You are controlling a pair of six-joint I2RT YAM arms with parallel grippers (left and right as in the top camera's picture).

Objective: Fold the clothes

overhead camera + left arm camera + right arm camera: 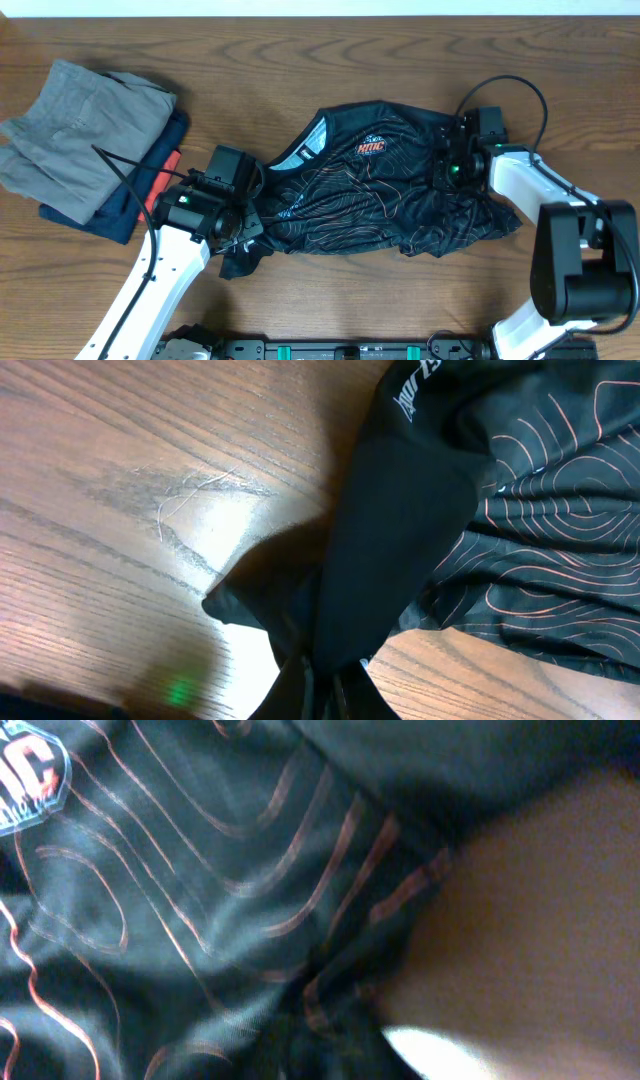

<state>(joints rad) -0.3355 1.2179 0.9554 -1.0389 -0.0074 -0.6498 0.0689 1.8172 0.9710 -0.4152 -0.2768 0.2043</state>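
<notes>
The black jersey (370, 190) with thin orange contour lines and an orange-white chest logo lies bunched across the middle of the table. My left gripper (238, 228) is shut on its left edge; the left wrist view shows black cloth (400, 530) running down into the jaws (325, 695). My right gripper (452, 165) is at the jersey's right side, pressed into the cloth. In the right wrist view the patterned fabric (200, 890) covers the left and centre of the frame and gathers into the jaws (335, 1035), which look shut on it.
A stack of folded garments sits at the far left: a grey one (80, 130) on top of navy (120, 222) and orange-red (165, 172) ones. Bare wooden table (350, 300) lies in front of the jersey.
</notes>
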